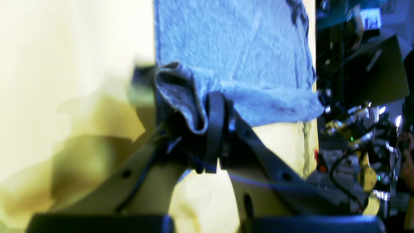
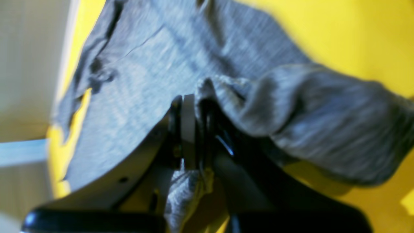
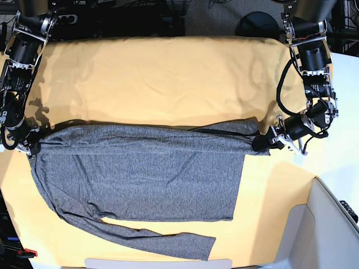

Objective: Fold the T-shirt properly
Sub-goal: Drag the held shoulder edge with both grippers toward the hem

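Note:
The heather-grey T-shirt (image 3: 146,174) lies spread across the yellow table cloth, its upper edge stretched in a line between both arms. At the right of the base view, my left gripper (image 3: 261,143) is shut on a bunched fold of the shirt's edge. The left wrist view shows the fabric (image 1: 181,94) curling over the closed fingers (image 1: 215,129). At the far left of the base view, my right gripper (image 3: 33,147) is shut on the other end. In the right wrist view, cloth (image 2: 307,110) is pinched between the pads (image 2: 189,126). One long sleeve (image 3: 168,242) trails along the front.
The yellow table cloth (image 3: 157,78) covers the table. A white panel (image 3: 331,224) stands at the front right corner, and a white strip (image 3: 157,262) lies at the front edge. Cables and equipment (image 1: 362,129) crowd the space beyond the table's edge.

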Tool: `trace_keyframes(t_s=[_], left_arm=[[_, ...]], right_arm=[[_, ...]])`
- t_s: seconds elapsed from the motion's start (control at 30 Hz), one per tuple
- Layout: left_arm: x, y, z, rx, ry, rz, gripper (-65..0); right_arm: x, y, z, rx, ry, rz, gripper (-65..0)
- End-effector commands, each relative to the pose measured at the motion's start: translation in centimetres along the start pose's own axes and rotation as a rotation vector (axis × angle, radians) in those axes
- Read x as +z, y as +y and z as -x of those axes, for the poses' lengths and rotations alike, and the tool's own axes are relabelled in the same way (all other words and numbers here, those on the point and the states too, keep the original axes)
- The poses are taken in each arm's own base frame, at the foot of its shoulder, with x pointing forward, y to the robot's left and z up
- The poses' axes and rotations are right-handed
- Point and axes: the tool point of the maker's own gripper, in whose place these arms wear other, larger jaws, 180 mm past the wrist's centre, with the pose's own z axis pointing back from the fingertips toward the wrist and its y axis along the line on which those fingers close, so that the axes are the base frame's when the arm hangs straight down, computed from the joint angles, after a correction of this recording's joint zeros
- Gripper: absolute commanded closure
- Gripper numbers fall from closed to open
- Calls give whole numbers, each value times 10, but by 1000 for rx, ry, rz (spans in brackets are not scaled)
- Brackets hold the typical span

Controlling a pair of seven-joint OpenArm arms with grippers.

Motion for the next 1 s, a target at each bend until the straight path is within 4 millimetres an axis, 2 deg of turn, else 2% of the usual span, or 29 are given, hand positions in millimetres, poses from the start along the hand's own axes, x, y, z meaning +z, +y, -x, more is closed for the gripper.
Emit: trace_keyframes(t_s=[0.0,0.1,0.2,0.27,0.37,0.6,0.73,0.83,0.9,0.97], left_arm=[[6,-9,-26,-26,-68,21,-1],[5,3,-22,-18,-57,-18,-1],[5,1,-27,-38,-52,-29,-1],[6,0,-24,-43,-34,-28,-1],[22,-4,-32,-115,-6,-50,-1],[45,-23,-2,-285,114,-83,-1],[50,-28,10,-329,174,-91,-1],[47,-27,12,-320,188,-88,-1],[43,-33,-5,-322,163,-76,-1],[35,-38,-24,-299,145,-56,-1]], right_arm=[[4,17,-31,33,-74,-29,0],[-2,10,-32,53,-67,14,0],[-5,5,-29,43,-57,28,0],[-4,4,-28,51,-54,31,0],[-3,2,-19,54,13,33,0],[4,-4,3,67,170,49,0],[15,4,-6,115,186,39,0],[17,14,-13,131,181,24,0],[14,22,-25,127,166,16,0],[7,26,-27,125,172,28,0]])
